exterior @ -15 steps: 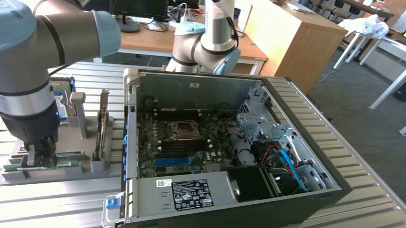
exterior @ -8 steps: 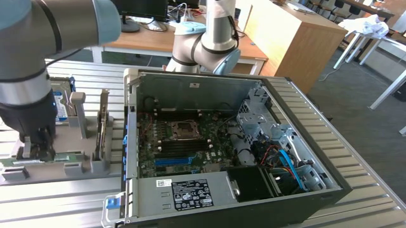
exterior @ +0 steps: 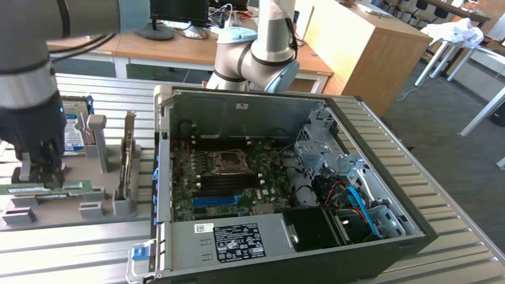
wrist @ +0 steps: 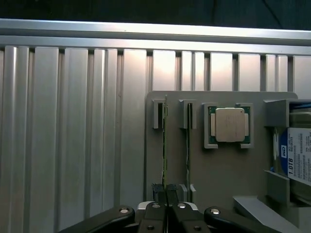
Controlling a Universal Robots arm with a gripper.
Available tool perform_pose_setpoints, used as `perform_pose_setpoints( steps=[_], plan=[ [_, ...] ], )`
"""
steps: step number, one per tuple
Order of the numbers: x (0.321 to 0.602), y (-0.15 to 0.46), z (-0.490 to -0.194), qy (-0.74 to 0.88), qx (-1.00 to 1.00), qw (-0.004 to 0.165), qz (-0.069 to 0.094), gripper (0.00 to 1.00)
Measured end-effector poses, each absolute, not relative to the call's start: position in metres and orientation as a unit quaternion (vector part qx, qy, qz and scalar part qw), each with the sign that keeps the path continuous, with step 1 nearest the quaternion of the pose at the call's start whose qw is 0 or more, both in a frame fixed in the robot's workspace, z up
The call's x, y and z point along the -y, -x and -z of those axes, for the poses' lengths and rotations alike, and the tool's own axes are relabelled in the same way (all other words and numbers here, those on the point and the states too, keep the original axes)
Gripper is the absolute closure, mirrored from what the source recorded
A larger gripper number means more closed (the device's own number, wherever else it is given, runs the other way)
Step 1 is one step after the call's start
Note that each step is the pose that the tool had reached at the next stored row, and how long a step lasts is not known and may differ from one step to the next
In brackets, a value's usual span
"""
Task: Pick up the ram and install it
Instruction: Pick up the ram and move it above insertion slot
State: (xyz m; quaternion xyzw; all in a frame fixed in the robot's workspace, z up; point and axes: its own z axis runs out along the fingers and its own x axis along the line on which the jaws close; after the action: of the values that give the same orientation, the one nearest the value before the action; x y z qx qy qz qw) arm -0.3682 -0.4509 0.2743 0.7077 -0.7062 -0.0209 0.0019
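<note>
Black two-fingered gripper [wrist: 165,191] pinched the long green circuit-board ram [wrist: 164,141], which a grey slotted holder [wrist: 218,170] had stood edge-up for grasping.

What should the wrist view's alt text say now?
The gripper has its jaws shut on the ram, which hangs on edge above a grey holder. Beside it sit a second stick, a silver processor and a blue-labelled hard drive.

The ram [wrist: 164,141], a thin green stick, hung on edge above the grey holder [wrist: 218,170], its middle pinched by my gripper [wrist: 164,194].
</note>
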Motion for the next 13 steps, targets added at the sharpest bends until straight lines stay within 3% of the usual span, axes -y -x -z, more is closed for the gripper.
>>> perform_pose_setpoints(
  steps=[13],
  plan=[
    [0.451,0.368,-0.330,-0.707,0.706,0.002,0.020,0.88]
  ],
)
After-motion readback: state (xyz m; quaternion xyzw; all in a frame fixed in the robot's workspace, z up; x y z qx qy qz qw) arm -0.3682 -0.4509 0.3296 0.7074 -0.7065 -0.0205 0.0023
